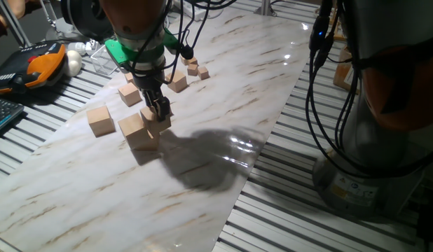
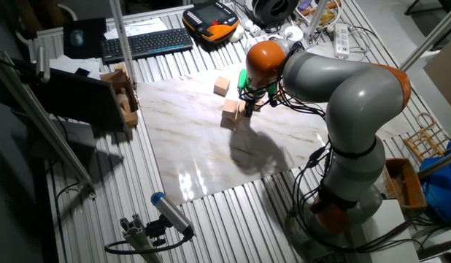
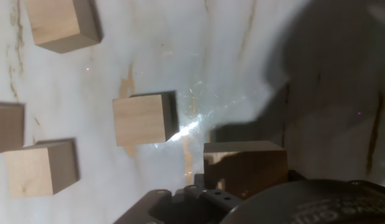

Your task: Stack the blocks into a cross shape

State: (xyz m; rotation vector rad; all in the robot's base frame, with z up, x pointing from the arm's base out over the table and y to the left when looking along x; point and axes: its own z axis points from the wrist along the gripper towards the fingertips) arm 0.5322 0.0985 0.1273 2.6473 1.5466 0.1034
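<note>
Claw [image 1: 160,110] clamped on one block [image 1: 157,119], second block [image 1: 138,131] close by, held one clear of table [image 1: 202,182]

1. The arm reaches out over the table [image 1: 202,91] from its grey and orange base, bent at the elbow, with the wrist turned downward.
2. A green ring sits at the wrist, above the black tool [image 1: 159,110], and dark cables run along the last links.
3. The tool points almost straight down, its fingers a little way above the table surface.
4. In the hand view the dark body of the tool [image 3: 242,199] shows at the bottom edge; the fingers grip a wooden block.
</note>
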